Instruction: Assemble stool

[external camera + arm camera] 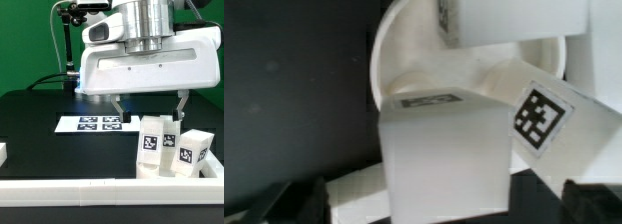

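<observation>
**Operator:** Going left to right in the exterior view: the marker board [98, 122] lies flat on the black desk [30, 125], and my tool [149, 108] hangs with its jaws spread wide and nothing held, above the leg blocks [150, 145] clustered near the white border rail [100, 192] at the front.

**Colleague:** What worries you?

**Operator:** Two blocks stand upright and the right-hand one leans, close together — three I can count. If I come down off-centre, a finger could clip a neighbour and topple it, or push one against the rail.

**Colleague:** And the seat?

**Operator:** The wrist view shows a curved white rim behind the nearest block [446, 160] — probably the round seat [402, 60], though the frame is too tight to be sure. Everything is smooth, hard white plastic; the blocks are tall, square-edged, each with a black-and-white tag [541, 115]. I'd expect slick faces to slip under a shallow grip.
</observation>
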{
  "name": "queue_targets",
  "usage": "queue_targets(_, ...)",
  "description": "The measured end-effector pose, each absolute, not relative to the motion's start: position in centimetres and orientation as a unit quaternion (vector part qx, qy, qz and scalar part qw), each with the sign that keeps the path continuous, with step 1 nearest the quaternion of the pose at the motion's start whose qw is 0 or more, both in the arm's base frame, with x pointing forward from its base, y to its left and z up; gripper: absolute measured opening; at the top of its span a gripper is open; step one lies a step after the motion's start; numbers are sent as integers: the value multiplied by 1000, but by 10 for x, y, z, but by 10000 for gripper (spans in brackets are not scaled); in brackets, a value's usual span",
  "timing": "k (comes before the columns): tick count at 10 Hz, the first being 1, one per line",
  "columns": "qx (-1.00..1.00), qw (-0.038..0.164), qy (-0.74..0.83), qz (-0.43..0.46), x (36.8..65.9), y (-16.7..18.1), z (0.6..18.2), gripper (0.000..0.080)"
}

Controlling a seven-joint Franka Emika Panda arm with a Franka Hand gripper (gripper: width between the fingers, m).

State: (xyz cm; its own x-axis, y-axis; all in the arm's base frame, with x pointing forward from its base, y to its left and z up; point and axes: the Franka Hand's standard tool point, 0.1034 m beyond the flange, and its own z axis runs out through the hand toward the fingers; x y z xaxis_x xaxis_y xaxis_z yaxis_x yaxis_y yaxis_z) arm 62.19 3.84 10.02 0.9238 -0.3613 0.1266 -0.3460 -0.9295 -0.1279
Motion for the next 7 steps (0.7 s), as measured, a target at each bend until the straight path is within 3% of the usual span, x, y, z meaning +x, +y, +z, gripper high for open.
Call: queue_targets(7,-979,46,187,-63,618,38,86,636)
